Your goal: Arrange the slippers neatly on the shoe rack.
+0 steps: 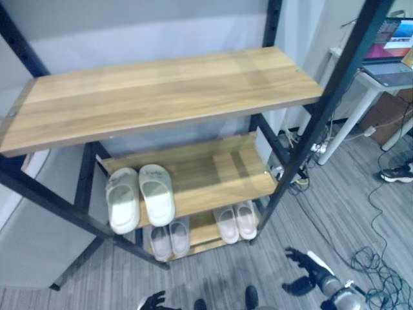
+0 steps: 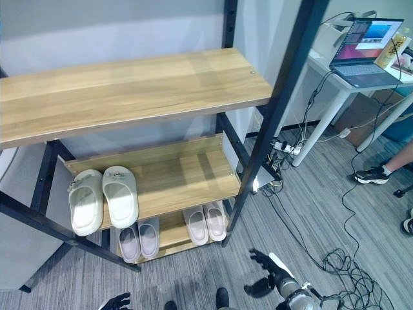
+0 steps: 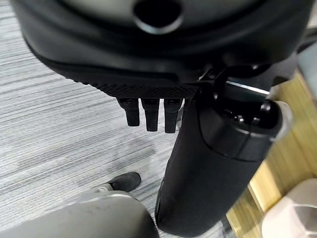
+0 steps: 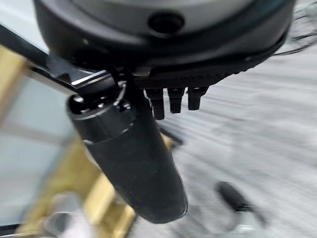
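Where shelved, slippers toes inward, lengthwise front-to-back.

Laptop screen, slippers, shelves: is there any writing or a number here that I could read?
Nothing here reads.
Laptop screen: bright windows, any text too small to read.
White slippers on the middle shelf: one strap bears a small mark, too small to read.
Pink slippers and wooden shelves: no writing visible.

No readable text, labels or numbers showing anywhere. Laptop screen on white desk glowing with coloured windows, print too small to read.
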You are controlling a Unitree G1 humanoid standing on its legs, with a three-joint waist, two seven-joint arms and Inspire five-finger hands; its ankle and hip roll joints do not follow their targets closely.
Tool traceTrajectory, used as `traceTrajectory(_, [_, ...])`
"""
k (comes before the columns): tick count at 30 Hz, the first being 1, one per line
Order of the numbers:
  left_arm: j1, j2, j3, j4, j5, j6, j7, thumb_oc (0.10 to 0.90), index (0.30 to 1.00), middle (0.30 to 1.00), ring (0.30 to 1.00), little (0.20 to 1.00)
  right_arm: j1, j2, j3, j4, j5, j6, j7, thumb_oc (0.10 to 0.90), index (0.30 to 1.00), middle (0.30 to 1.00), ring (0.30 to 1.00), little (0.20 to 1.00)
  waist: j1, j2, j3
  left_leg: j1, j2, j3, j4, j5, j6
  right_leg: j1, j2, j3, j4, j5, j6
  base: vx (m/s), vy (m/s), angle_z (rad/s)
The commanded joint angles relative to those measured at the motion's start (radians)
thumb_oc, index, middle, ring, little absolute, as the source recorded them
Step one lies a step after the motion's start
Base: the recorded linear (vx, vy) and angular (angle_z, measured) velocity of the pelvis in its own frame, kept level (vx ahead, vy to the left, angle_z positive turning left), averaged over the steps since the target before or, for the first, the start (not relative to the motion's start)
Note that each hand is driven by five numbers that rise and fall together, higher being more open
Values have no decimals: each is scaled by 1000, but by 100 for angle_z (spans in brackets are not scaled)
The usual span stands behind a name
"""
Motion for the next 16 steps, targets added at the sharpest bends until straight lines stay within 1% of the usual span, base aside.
traceTrajectory(1, [-27, -20, -28, 23, 27, -33, -15, 800, 900, 900, 900, 900, -111, -10, 9, 57, -52, -45, -82, 800, 900, 900, 900, 900, 13, 14, -11, -17, 44, 23, -8, -22, -64, 0, 3, -11, 94, -120, 26, -6, -44, -2])
traceTrajectory(2, [-27, -20, -27, 23, 27, -33, -15, 800, 900, 900, 900, 900, -113, -9, 10, 61, -53, -47, -84, 800, 900, 900, 900, 900, 12, 13, -10, -17, 44, 24, -8, -23, -64, 1, 4, -11, 94, -120, 26, -1, -77, -4])
traceTrajectory(3, [-29, -18, -35, 33, 34, -31, -15, 800, 900, 900, 900, 900, -137, 15, 14, 142, -61, -33, -100, 800, 900, 900, 900, 900, 15, 18, -14, -13, 46, 23, -8, -21, -66, 9, 8, -9, 86, -122, 23, 5, -56, -3])
traceTrajectory(5, [-35, -12, -37, 41, 39, -28, -12, 800, 900, 900, 900, 900, -159, 39, 23, 227, -72, -23, -120, 800, 900, 900, 900, 900, 20, 21, -17, -9, 47, 19, -8, -19, -67, 19, 12, -7, 79, -125, 19, 4, -55, -2])
traceTrajectory(6, [-35, -12, -37, 41, 39, -28, -12, 800, 900, 900, 900, 900, -161, 40, 24, 230, -73, -24, -121, 800, 900, 900, 900, 900, 20, 21, -16, -8, 47, 19, -8, -19, -67, 20, 12, -7, 78, -125, 19, 2, -38, 0])
traceTrajectory(11, [-44, 1, -42, 68, 69, -16, 2, 800, 900, 900, 900, 900, -187, 76, 38, 357, -98, -3, -156, 800, 900, 900, 900, 900, 33, 24, -21, -2, 51, 7, -8, -14, -71, 42, 23, -14, 61, -130, 12, 4, -56, 1])
traceTrajectory(13, [-45, 1, -45, 73, 76, -15, 4, 800, 900, 900, 900, 900, -194, 85, 46, 381, -103, 0, -162, 800, 900, 900, 900, 900, 36, 22, -21, -1, 53, 4, -8, -14, -71, 45, 25, -15, 59, -131, 10, -4, -37, 6])
traceTrajectory(16, [-52, 6, -53, 84, 90, -13, 8, 800, 900, 900, 900, 900, -211, 114, 65, 464, -115, 14, -173, 800, 900, 900, 900, 900, 46, 16, -24, 1, 57, -5, -8, -12, -73, 56, 31, -23, 53, -135, 6, -2, -52, 3])
